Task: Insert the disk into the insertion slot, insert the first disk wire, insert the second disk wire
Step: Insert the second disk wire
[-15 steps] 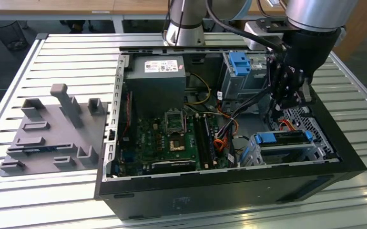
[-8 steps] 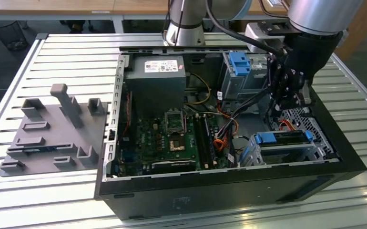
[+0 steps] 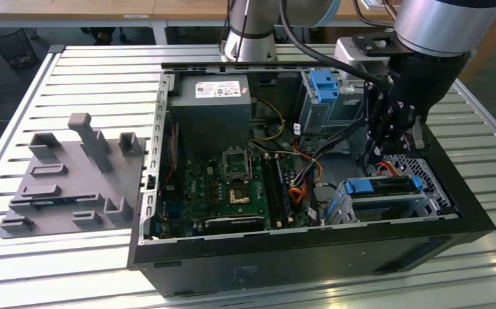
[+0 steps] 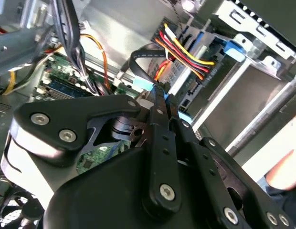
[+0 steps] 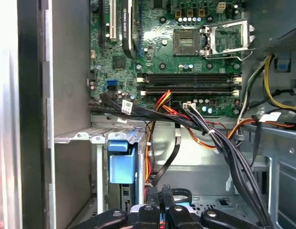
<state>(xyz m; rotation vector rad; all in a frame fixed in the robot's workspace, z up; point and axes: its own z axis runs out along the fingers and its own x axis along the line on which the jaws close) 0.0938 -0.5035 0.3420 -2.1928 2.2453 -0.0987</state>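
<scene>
The disk, in its blue frame, lies inside the insertion slot, a low perforated grey cage at the exterior view's right end of the open computer case. My gripper reaches down into the case just behind that cage. In both wrist views the gripper is shut on the light blue plug of a black flat disk wire. The plug sits close to the disk's rear edge. A red, yellow and black wire bundle runs to that same edge. The disk's blue frame is near the fingers.
A green motherboard fills the case floor, with a grey power supply behind it. A taller grey bay with a blue tab stands by the arm. Loose cables cross the case. A grey pegged fixture lies on the slatted table.
</scene>
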